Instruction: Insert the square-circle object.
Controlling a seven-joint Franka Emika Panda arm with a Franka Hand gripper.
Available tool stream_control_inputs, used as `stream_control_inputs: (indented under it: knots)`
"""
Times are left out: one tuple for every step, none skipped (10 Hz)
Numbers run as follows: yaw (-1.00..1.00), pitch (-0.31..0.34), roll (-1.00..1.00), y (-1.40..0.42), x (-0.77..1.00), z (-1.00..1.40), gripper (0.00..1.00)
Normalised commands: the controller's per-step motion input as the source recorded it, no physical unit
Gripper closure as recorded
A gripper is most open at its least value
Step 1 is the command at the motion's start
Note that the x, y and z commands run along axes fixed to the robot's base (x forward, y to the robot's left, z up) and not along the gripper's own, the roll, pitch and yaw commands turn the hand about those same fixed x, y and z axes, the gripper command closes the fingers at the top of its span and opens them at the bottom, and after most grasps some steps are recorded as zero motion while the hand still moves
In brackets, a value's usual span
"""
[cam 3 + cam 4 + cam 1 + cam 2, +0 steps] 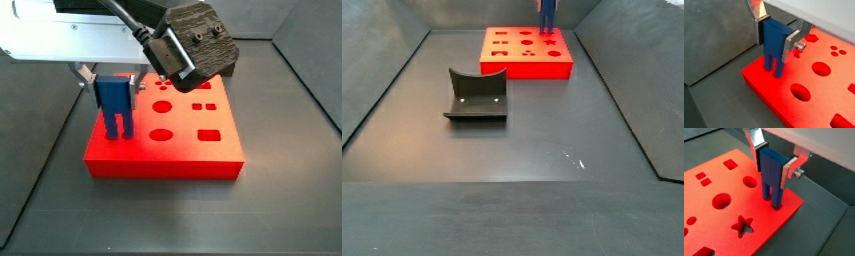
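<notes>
My gripper (774,31) is shut on the blue square-circle object (774,47), a block with two legs pointing down; it also shows in the other wrist view (772,175). Both silver fingers (793,44) clamp its upper body. The legs touch or enter the top of the red board (811,95) near a corner (784,210); I cannot tell how deep they sit. In a side view the blue piece (115,105) stands upright at the board's (167,150) left edge. In another side view only its lower part (549,18) shows over the far board (527,55).
The red board has several shaped holes: circles (721,201), a star (743,226), squares (730,164). A dark grey curved block (477,95) stands on the grey floor nearer the middle. Grey walls enclose the bin.
</notes>
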Motion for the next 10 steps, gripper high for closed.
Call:
stream_control_inputs:
  knots:
    - [0.0, 0.0, 0.07, 0.0, 0.0, -0.17, 1.0]
    - [0.0, 0.0, 0.09, 0.0, 0.0, -0.21, 1.0]
    - [-0.01, 0.0, 0.04, 0.0, -0.06, -0.16, 1.0]
    - [0.0, -0.007, 0.0, 0.01, 0.0, -0.03, 1.0]
    - [0.0, 0.0, -0.02, 0.07, 0.04, -0.04, 1.0]
    - [0.0, 0.0, 0.0, 0.05, 0.06, -0.06, 1.0]
    - [-0.03, 0.0, -0.01, 0.11, 0.0, -0.04, 1.0]
    - [-0.15, 0.0, -0.01, 0.13, -0.04, -0.04, 1.0]
    - [-0.1, 0.0, -0.01, 0.06, -0.01, -0.04, 1.0]
    - [-0.03, -0.027, 0.0, 0.0, -0.09, -0.06, 1.0]
